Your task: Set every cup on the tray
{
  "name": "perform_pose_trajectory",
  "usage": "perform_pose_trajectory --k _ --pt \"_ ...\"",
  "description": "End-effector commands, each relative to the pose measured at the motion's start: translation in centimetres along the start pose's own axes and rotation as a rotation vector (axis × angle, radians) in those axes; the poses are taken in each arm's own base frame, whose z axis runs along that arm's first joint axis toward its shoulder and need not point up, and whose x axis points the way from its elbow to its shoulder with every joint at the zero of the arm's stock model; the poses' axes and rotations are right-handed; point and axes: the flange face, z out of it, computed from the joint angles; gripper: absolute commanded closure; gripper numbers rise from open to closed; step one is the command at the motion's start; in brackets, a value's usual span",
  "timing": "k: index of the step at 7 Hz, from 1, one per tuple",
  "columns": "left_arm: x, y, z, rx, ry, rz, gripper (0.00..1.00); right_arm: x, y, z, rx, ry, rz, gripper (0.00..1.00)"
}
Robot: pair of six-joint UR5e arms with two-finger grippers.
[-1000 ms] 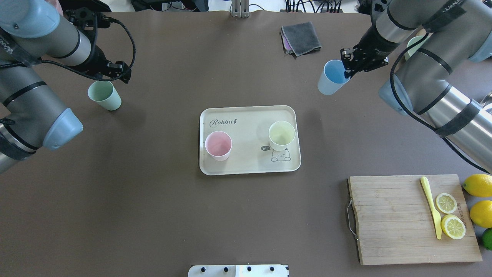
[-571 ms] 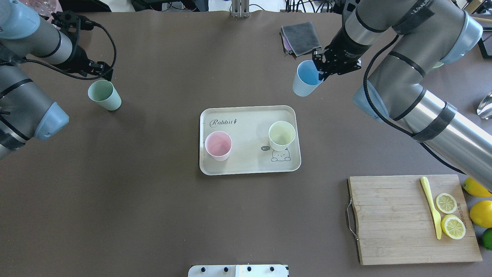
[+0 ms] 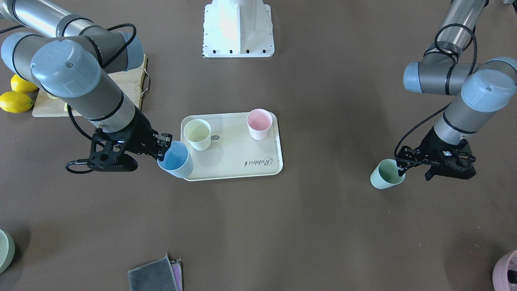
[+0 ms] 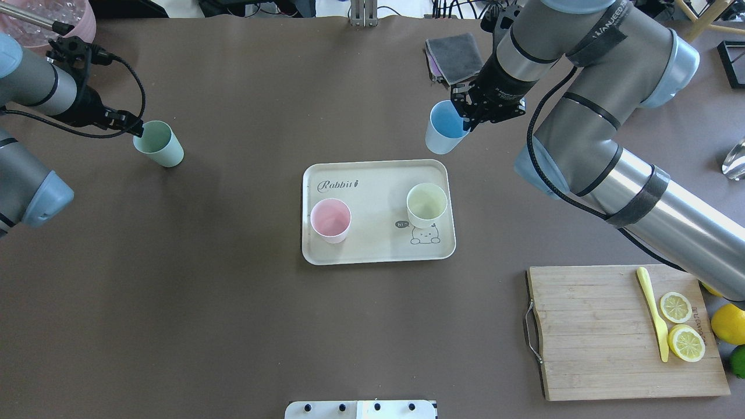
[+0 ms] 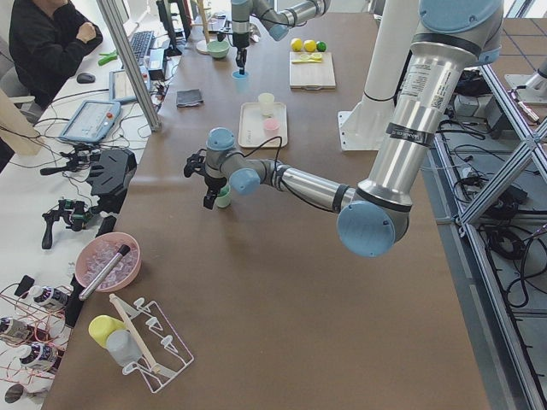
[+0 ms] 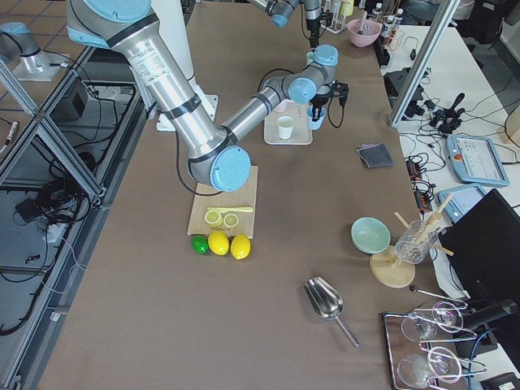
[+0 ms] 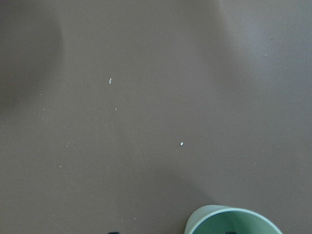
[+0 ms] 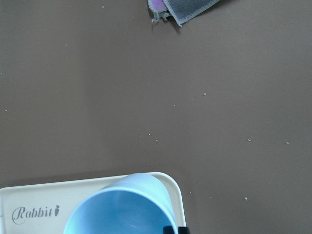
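Your right jaws are clamped on the rim of the blue cup [image 4: 442, 131], one finger inside and one outside. The cup hangs at the far right corner of the tray [image 4: 372, 180], and in the right wrist view it covers that corner.

To do this step well, I think you should carry the cup a little more inward, to the bare floor of the tray just beyond the yellow cup [image 4: 426, 205], so that its whole bottom passes the raised rim. See that it is upright before you lower it, because a leaning bottom can catch the rim or tip over. Keep it apart from the yellow cup; the pink cup [image 4: 330, 220] is no obstacle. Release only when the bottom sits flat, then lift straight up so that the inside finger does not drag the wall.

The green cup [image 4: 158, 144] stands on the counter [image 4: 233, 320], well apart from the tray, with your left jaws at its rim. These are apart, not pinching it.
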Motion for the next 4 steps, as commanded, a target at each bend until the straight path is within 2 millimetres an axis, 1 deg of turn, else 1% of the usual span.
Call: perform_pose_trajectory --k 1,2,3,4 --pt "0.4 0.7 0.5 0.0 0.013 -0.031 0.21 -1.2 1.8 2.5 0.0 0.028 -0.028 1.0" --pt "1.4 0.5 0.5 0.001 0.022 -0.049 0.21 -1.3 2.4 3.3 -0.004 0.039 -0.034 1.0" --pt "2.5 0.1 0.5 0.004 0.033 -0.054 0.22 -1.3 2.5 3.7 -0.007 0.042 -0.035 1.0" --pt "4.1 0.8 1.5 -0.016 0.042 -0.076 0.29 -1.5 3.2 4.5 -0.011 0.05 -0.042 1.0"
